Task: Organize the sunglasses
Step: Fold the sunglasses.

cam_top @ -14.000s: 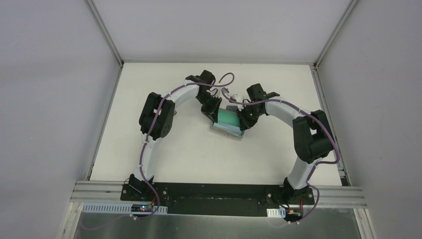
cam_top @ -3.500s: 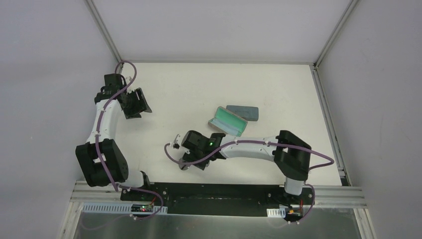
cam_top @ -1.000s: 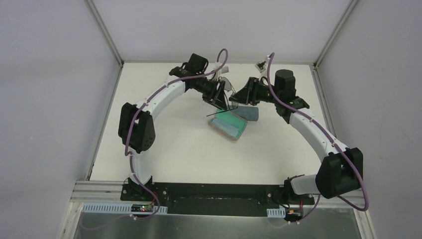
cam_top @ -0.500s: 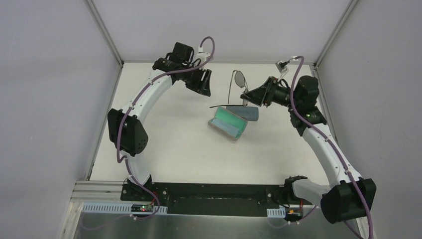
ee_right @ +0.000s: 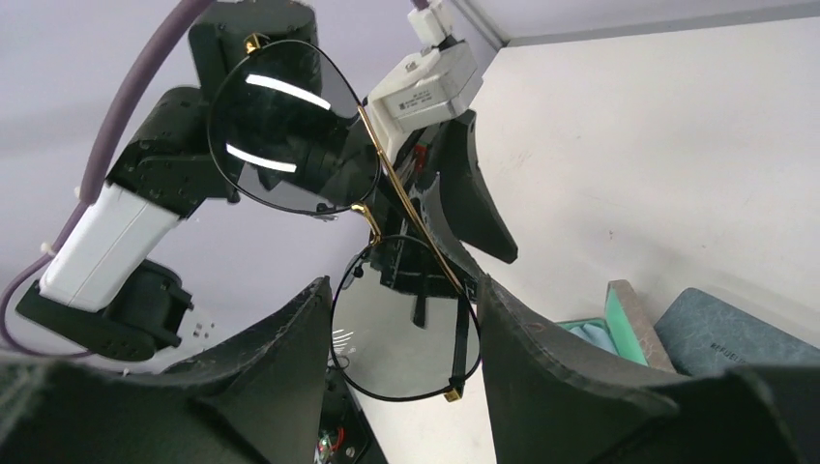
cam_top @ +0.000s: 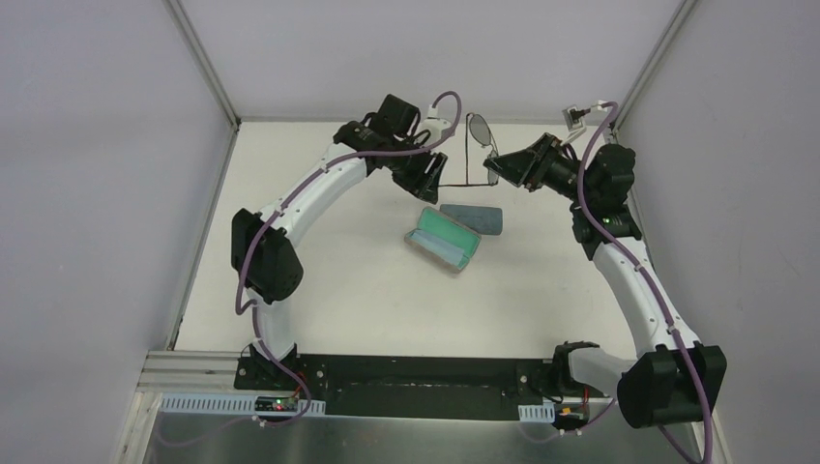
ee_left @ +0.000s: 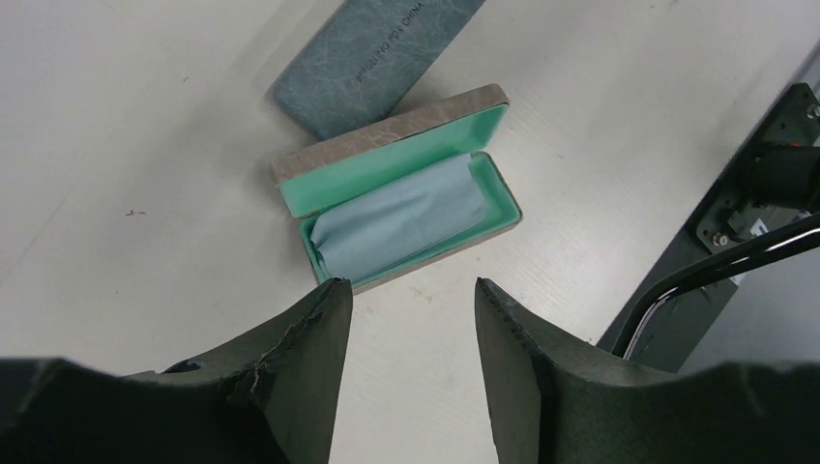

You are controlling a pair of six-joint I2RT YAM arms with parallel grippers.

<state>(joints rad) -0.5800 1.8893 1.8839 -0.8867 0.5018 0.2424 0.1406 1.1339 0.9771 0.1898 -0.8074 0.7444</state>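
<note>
The sunglasses (ee_right: 290, 135) stand in the right pincer (ee_right: 403, 290), one lens between the jaws and the other out past their tips. Below the left pincer (ee_left: 409, 290) lies the open case (ee_left: 387, 155) with the cloth (ee_left: 396, 217) in it. Beyond it, just beside its lid, lies the closed case (ee_left: 372, 58).

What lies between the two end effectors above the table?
The sunglasses, held in the air by the right end effector, with one thin arm reaching toward the open left end effector. The top view shows this best.
</note>
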